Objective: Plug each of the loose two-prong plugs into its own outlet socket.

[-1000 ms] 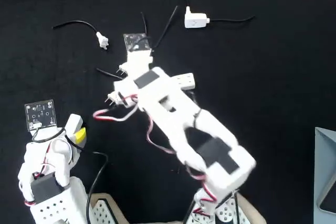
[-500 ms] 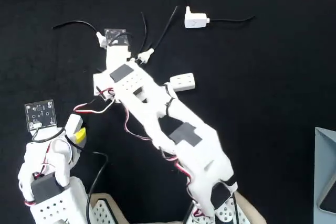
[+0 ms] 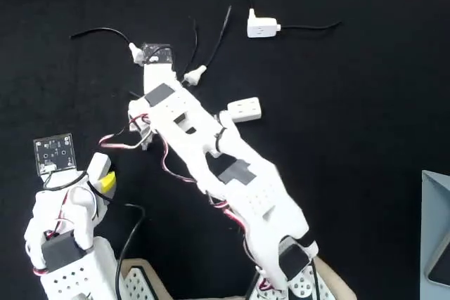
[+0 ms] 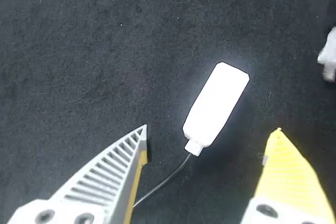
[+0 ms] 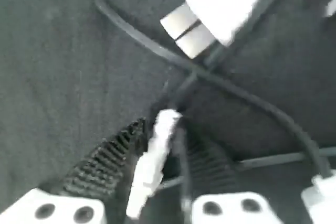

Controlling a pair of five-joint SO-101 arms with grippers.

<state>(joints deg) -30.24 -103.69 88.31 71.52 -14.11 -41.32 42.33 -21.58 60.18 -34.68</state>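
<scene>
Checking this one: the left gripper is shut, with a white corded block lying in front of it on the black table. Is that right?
Not quite. The left gripper is open, not shut, with its jaws standing well apart. The left wrist view shows this. The rest holds: a white corded block lies in front of it on the black table.

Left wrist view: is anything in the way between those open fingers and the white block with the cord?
Nothing visible. The left gripper is open over the white block, with bare black cloth around it.
</scene>
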